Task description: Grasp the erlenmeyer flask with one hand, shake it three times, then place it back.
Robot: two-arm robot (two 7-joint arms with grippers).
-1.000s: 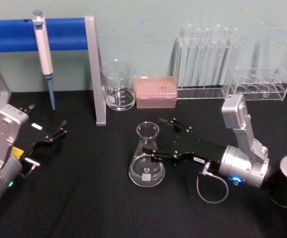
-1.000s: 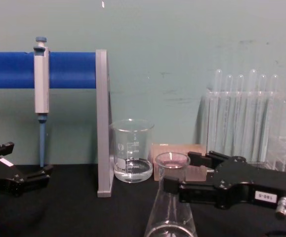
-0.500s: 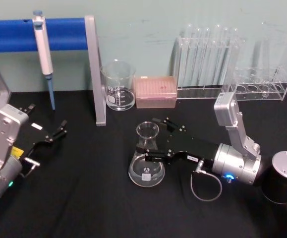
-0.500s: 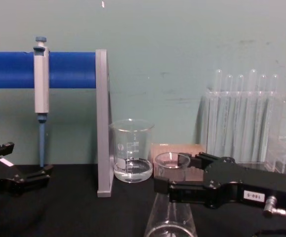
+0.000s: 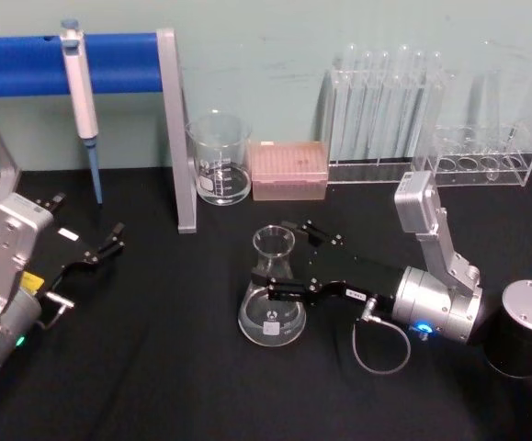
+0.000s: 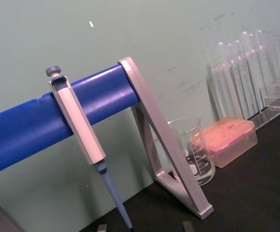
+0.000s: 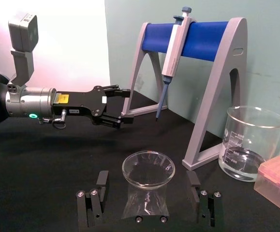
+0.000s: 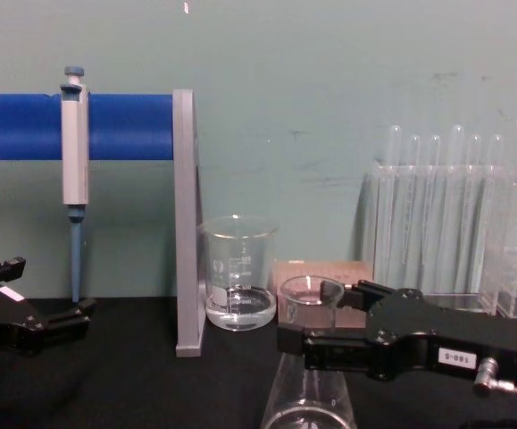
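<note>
The clear glass conical erlenmeyer flask (image 5: 270,317) is shown standing on the black counter (image 5: 155,367), its neck straddled but unclamped by the spread right gripper (image 5: 277,259); grasping, shaking and replacing are judged outstanding, the spread left gripper (image 5: 103,246) parked aside.

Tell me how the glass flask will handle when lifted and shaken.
The flask is clear glass: probably rigid, slippery and breakable if dropped. It holds some clear liquid, so it may slosh. The right gripper stands open around the narrow neck; held there, the wide base may swing when shaken. The left gripper sits parked off to the left.
</note>
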